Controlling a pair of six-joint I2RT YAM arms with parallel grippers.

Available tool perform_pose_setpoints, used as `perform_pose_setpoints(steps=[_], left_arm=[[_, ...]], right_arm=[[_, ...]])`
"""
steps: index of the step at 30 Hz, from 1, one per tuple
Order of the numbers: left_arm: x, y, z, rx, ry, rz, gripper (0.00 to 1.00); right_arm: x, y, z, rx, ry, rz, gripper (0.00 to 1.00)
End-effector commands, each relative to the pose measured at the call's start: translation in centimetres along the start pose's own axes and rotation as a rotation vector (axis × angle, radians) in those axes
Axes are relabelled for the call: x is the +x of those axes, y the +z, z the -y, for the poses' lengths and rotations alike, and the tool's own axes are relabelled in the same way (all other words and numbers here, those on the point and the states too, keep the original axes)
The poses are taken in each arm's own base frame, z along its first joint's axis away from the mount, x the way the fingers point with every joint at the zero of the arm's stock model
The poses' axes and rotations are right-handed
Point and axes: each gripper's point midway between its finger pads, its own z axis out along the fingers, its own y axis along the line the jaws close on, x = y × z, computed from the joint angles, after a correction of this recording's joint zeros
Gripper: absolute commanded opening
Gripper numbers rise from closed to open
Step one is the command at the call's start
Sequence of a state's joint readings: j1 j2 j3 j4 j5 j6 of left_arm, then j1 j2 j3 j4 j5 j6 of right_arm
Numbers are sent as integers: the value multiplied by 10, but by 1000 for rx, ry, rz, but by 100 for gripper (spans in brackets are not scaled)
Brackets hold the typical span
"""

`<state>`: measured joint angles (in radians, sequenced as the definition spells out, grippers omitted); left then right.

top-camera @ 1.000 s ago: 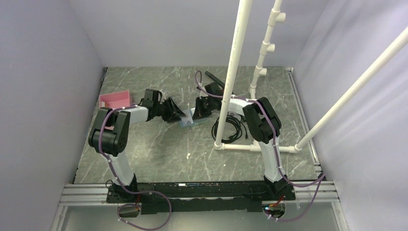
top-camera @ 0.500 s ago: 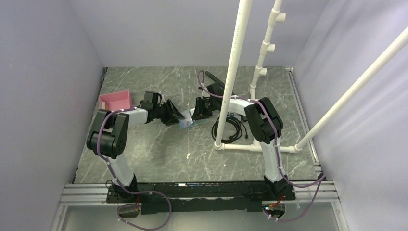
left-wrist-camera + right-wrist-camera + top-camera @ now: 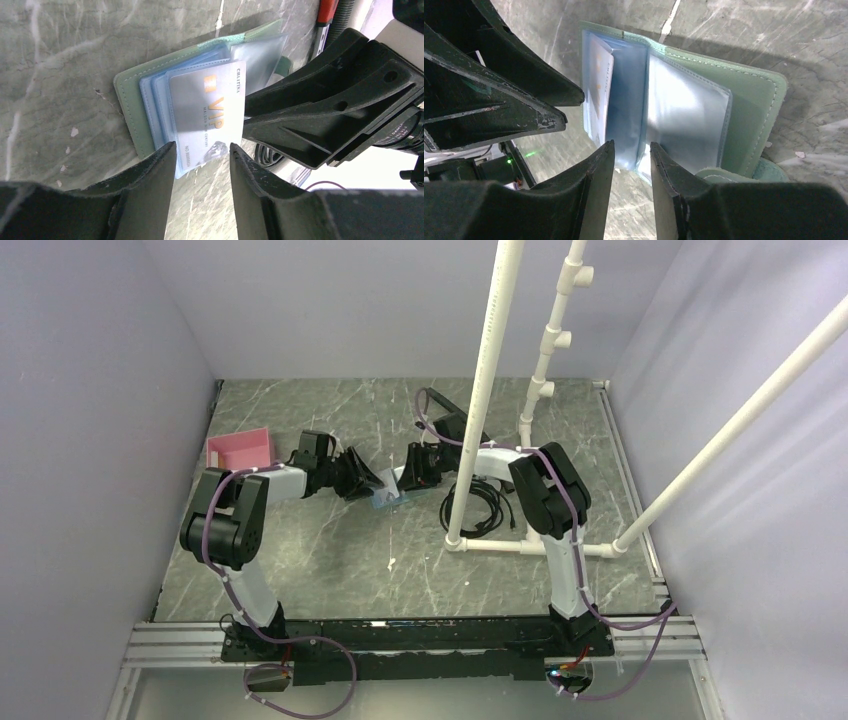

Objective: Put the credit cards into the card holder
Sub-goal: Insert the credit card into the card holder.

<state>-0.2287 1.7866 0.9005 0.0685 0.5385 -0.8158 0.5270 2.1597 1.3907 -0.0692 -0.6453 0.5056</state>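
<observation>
The card holder [image 3: 131, 107] is a muted-green wallet lying open on the marble table, its pale blue sleeves fanned out [image 3: 684, 115]. A silver credit card [image 3: 207, 112] marked VIP sits partly inside a sleeve, its near end sticking out between the tips of my left gripper [image 3: 201, 152]. That gripper is open and its pads are not pressing the card. My right gripper [image 3: 631, 147] is open too, with the edge of a blue sleeve lying in its gap. In the top view both grippers [image 3: 372, 480] [image 3: 405, 478] face each other over the card holder [image 3: 388, 498].
A pink tray [image 3: 240, 448] stands at the back left. A white pipe frame [image 3: 478, 410] rises just right of the card holder, with a coil of black cable [image 3: 482, 505] at its foot. Grey walls close off the table's left, back and right sides.
My right gripper has gone from shut to open, letting go of the sleeve. The card holder has settled lower onto the table. The left arm shifted slightly.
</observation>
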Motion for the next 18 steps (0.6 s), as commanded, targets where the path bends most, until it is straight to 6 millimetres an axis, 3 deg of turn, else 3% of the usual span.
perform_pose_setpoints(steps=[1, 8, 11, 14, 18], left_arm=[[1, -1, 8, 37, 8, 7, 48], [1, -3, 7, 27, 21, 6, 47], [2, -4, 7, 26, 22, 4, 47], [2, -4, 6, 27, 19, 5, 47], [2, -4, 8, 33, 19, 6, 47]], right_arm=[[-2, -17, 4, 65, -20, 22, 37], [-6, -32, -9, 51, -41, 38, 39], [-6, -25, -17, -21, -41, 27, 36], [-9, -17, -24, -69, -38, 24, 27], [-9, -5, -22, -76, -37, 9, 23]])
